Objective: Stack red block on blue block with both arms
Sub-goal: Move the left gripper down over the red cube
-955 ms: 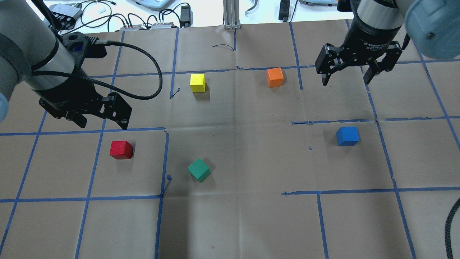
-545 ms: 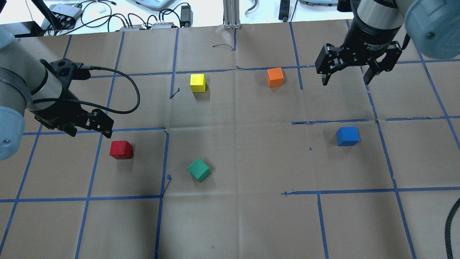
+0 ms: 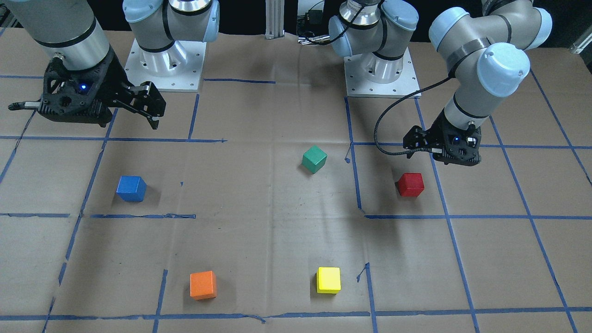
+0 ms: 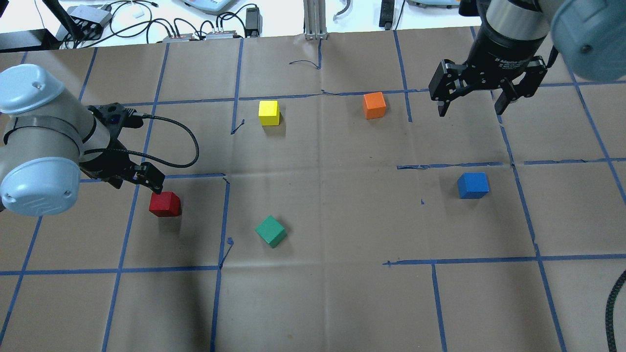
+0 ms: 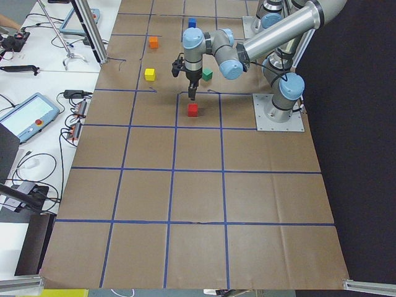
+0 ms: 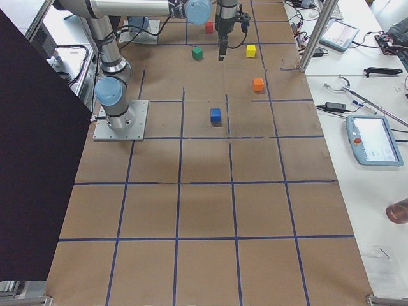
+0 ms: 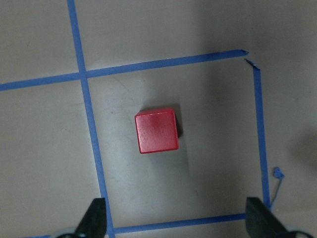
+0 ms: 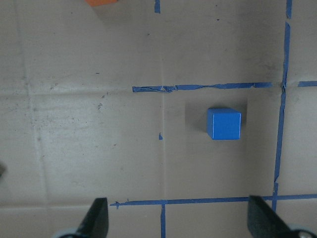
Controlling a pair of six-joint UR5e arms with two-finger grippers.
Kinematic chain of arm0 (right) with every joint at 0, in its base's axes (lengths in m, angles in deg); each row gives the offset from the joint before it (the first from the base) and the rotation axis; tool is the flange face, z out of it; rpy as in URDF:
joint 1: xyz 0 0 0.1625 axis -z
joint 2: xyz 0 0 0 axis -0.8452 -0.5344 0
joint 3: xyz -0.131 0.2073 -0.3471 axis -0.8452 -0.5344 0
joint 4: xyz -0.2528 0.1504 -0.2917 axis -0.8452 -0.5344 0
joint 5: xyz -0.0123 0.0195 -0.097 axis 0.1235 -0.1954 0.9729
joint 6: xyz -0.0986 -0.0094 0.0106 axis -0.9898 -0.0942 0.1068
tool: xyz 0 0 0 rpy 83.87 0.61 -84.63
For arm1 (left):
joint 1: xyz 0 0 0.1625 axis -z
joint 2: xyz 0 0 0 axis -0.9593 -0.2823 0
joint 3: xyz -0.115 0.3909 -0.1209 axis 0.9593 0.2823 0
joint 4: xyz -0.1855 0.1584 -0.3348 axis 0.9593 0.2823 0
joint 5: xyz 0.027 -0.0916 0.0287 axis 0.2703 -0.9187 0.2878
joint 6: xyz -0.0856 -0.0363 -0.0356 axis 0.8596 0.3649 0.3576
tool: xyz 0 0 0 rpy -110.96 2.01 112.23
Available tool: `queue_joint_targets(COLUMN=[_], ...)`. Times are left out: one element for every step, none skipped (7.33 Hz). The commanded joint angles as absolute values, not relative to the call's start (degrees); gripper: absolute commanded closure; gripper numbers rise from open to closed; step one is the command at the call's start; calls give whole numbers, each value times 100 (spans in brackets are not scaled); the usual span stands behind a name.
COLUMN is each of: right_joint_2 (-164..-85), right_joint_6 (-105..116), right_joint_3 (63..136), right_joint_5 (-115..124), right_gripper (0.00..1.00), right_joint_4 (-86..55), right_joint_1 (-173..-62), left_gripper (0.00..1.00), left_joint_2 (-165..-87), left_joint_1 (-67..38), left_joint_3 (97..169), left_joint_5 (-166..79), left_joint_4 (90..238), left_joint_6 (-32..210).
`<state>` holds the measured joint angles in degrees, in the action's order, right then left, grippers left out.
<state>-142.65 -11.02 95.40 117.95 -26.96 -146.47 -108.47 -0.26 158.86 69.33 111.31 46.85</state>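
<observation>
The red block (image 4: 165,204) sits on the brown paper at the left, and also shows in the front view (image 3: 410,184). My left gripper (image 4: 138,186) is open and empty, well above the table just behind the block. In the left wrist view the red block (image 7: 157,131) lies ahead of the spread fingertips (image 7: 96,218), untouched. The blue block (image 4: 473,185) sits at the right, alone. My right gripper (image 4: 470,111) is open and empty, held high behind it. The blue block (image 8: 224,124) lies well below that gripper in the right wrist view.
A green cube (image 4: 270,231) lies right of the red block, turned at an angle. A yellow cube (image 4: 269,112) and an orange cube (image 4: 374,105) sit further back. Cables and devices (image 4: 195,29) line the far table edge.
My left arm has come down and swung in, bringing its open gripper close behind the red block. The right arm and all cubes have not moved.
</observation>
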Motion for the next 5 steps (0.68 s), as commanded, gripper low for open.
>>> queue_joint_targets(right_joint_2=[-14265, -14265, -14265, -14265, -14265], right_joint_6=[-1102, -1102, -1102, -1102, -1102], right_joint_3=[9539, 9539, 9539, 9539, 9539], right_joint_5=[11795, 11795, 11795, 11795, 11795], right_gripper=[0, 0, 0, 0, 0], right_joint_4=[-2700, -2700, -2700, -2700, -2700], right_joint_1=[-14647, -14647, -14647, -14647, -14647], left_gripper=[0, 0, 0, 0, 0], left_joint_2=[-11572, -11767, -11795, -11838, -11882], left_joint_1=[-30, -22, -13, -13, -13], left_joint_3=[15872, 15880, 15924, 15968, 16003], left_joint_5=[6931, 6922, 6931, 6931, 6905], left_joint_4=[10395, 10245, 10235, 10235, 10243], left_joint_6=[4660, 4808, 5027, 5064, 5204])
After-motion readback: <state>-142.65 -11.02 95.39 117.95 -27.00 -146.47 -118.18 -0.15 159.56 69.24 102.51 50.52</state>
